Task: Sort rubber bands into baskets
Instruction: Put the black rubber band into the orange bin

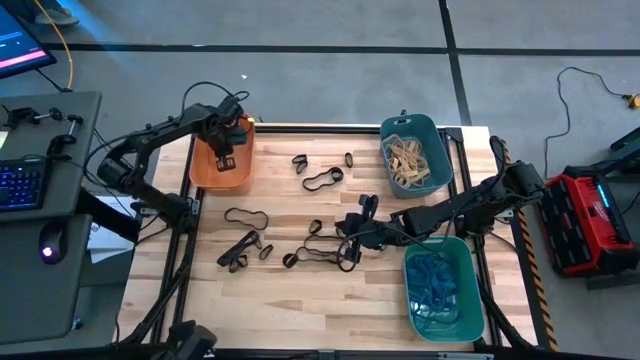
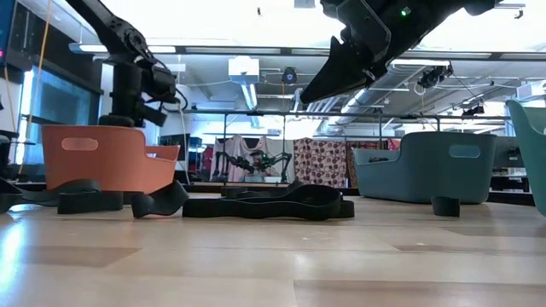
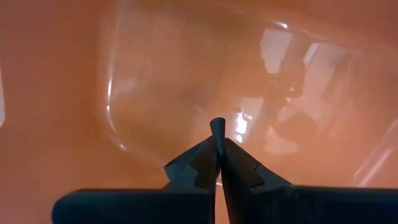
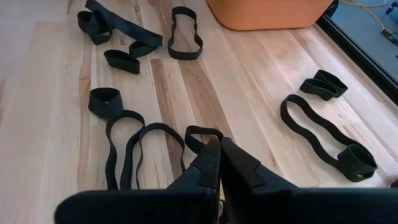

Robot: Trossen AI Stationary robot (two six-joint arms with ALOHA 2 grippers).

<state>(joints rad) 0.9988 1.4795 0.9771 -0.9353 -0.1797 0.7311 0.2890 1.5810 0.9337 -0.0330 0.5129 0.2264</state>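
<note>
Both grippers shut tight: left gripper [image 3: 217,140] holding black band inside orange basket [image 1: 222,160], right gripper [image 4: 219,152] empty over black bands [image 4: 134,149] nr table middle.

Glossy plastic orange basket [image 3: 155,81]; matt black bands [image 4: 326,134] on smooth wood table [image 4: 50,124].

A pale wooden surface [image 1: 300,300] is carrying three baskets [image 1: 222,165]. Black rubber bands [image 1: 322,179] are lying scattered across its middle.

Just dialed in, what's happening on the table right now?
Rubber-band sorting is underway. The left gripper is shut over the orange basket, which looks empty inside. The right gripper is shut, low over the black bands scattered mid-table. Tan bands fill the teal basket; blue bands fill the green basket.
</note>
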